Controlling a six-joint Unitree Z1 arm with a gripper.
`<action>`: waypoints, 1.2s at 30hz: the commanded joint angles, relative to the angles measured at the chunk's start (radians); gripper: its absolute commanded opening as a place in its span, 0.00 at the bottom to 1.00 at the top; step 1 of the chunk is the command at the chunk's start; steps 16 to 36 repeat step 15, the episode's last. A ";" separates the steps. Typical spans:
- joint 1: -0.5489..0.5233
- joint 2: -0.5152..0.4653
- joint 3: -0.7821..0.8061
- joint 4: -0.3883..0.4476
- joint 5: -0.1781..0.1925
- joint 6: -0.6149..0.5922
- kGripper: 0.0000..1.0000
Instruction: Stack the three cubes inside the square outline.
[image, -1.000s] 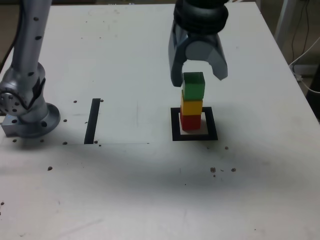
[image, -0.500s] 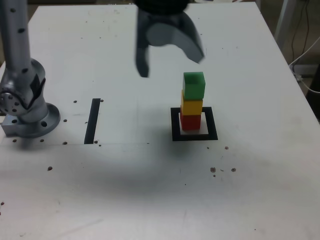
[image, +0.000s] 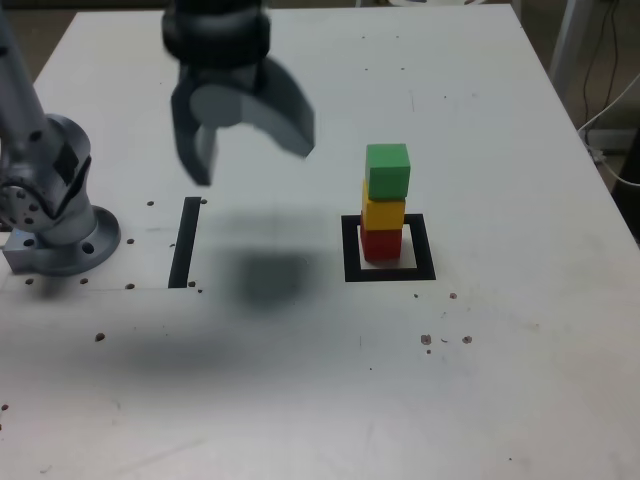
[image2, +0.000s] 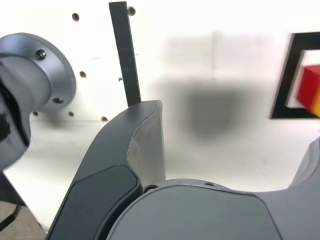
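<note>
The three cubes stand as one upright stack in the exterior view: the red cube (image: 381, 243) at the bottom, the yellow cube (image: 383, 213) on it and the green cube (image: 387, 170) on top. The red one rests on the white centre of the square outline (image: 350, 250). My gripper (image: 252, 160) hangs open and empty above the table, well off to the exterior view's left of the stack and touching nothing. The wrist view catches one side of the square outline (image2: 282, 75) and part of the red cube (image2: 309, 85) between my spread fingers (image2: 150, 130).
A straight black tape strip (image: 186, 242) lies on the white table below my gripper. The arm's grey base (image: 55, 215) stands at the exterior view's left edge. Cables (image: 610, 110) hang beyond the table's right edge. Small dark holes dot the tabletop.
My gripper stayed open, left the green cube on top of the stack, and swung away to the exterior view's left. The stack has stayed still.
</note>
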 joint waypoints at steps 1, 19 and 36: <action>-0.001 -0.014 0.160 -0.040 0.001 0.000 1.00; -0.016 -0.078 0.380 -0.176 0.064 -0.042 1.00; -0.016 -0.078 0.380 -0.176 0.064 -0.042 1.00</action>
